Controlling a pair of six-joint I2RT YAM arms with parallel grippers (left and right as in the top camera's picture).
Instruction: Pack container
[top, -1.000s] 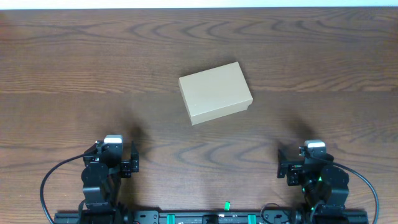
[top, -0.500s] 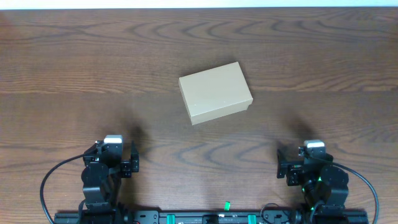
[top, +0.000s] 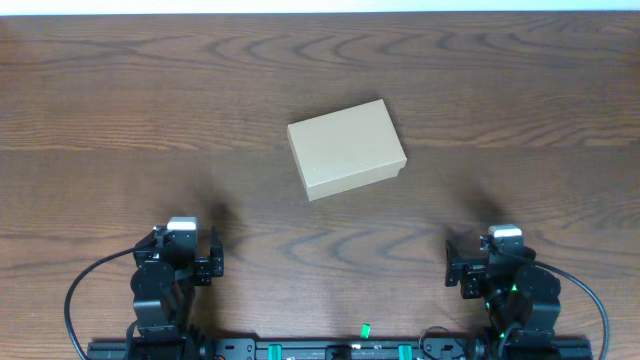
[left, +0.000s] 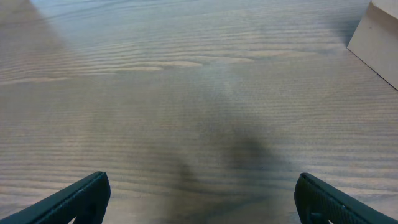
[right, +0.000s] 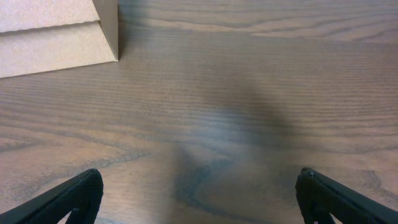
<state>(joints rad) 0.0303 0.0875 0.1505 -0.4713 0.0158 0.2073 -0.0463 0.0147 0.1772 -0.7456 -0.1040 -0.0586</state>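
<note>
Overhead: container (top: 347, 149) sits near the middle of the wooden table (top: 100, 100), turned slightly askew. Its flap lid lies flat and closed, so nothing inside can be seen. The left arm (top: 165, 285) and right arm (top: 515, 290) are both at the near edge, well apart from the box.

Left wrist: left gripper (left: 202, 190) has its fingers spread wide at the lower corners, with only bare wood grain between them. A corner of the container shows at upper right, well ahead and untouched.

Right wrist: right gripper (right: 199, 186) is likewise spread wide and holds nothing. The container's side wall and lid seam show at upper left, with the box resting flat on the table.
</note>
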